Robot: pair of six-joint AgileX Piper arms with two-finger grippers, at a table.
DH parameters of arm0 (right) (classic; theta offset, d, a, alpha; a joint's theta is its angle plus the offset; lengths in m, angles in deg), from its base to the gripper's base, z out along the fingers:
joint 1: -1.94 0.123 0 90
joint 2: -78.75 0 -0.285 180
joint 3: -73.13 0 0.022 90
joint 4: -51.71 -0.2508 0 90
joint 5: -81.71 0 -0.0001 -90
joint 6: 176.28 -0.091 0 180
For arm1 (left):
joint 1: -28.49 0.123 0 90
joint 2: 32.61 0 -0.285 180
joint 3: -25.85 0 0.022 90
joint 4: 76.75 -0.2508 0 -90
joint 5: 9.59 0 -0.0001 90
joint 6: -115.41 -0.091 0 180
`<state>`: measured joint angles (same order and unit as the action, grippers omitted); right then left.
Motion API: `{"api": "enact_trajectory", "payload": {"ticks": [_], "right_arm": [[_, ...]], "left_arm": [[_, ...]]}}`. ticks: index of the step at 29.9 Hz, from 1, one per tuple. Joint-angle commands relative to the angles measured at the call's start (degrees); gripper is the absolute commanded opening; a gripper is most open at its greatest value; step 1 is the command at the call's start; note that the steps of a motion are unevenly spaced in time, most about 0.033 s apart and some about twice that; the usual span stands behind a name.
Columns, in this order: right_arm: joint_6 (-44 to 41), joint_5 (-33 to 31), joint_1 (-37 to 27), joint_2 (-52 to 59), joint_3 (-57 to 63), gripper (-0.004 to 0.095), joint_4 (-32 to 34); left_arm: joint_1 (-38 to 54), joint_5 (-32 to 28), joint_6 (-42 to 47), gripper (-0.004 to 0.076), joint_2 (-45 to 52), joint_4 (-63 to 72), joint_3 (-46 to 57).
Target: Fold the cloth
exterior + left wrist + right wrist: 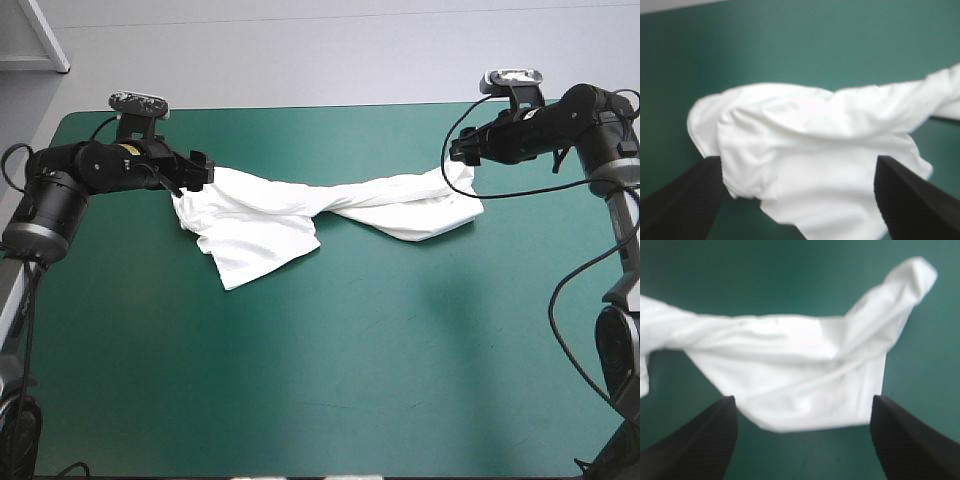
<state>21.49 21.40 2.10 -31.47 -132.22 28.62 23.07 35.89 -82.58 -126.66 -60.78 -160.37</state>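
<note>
The white T-shirt (300,215) lies stretched and twisted into a rope across the far half of the teal-green table. Its wider end is at the left and a bunched end at the right. My left gripper (200,170) hovers at the shirt's left end, and in the left wrist view that gripper (797,160) stands open with the T-shirt (810,150) lying between and ahead of its fingers (685,200). My right gripper (460,150) sits at the shirt's right end. It is open too (802,399), with the T-shirt (800,370) spread ahead of it.
The table's teal-green cover (350,380) shows bare across the near half. The far edge (320,106) runs just behind both grippers.
</note>
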Motion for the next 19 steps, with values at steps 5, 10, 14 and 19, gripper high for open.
{"api": "enact_trajectory", "payload": {"ticks": [5, 10, 14, 19], "right_arm": [[-6.4, -7.0, -0.6, 4.4, 5.8, 0.0671, 7.7], [-5.6, -4.8, -0.6, 5.3, 11.1, 0.0671, 7.7], [-5.6, -4.3, -0.6, 5.3, 11.8, 0.0671, 7.7], [-5.5, -4.2, -0.6, 6.0, 11.8, 0.0671, 7.7]], "left_arm": [[-0.7, 8.6, 3.4, 0.0599, 7.8, 3.7, 5.2], [-3.6, 6.5, 4.0, 0.0599, 8.2, 3.7, 12.3], [-7.4, -1.3, 5.3, 0.0598, 8.1, 3.5, 19.3], [-11.1, -10.5, 12.7, 0.0598, 6.0, -3.8, 24.6]]}}
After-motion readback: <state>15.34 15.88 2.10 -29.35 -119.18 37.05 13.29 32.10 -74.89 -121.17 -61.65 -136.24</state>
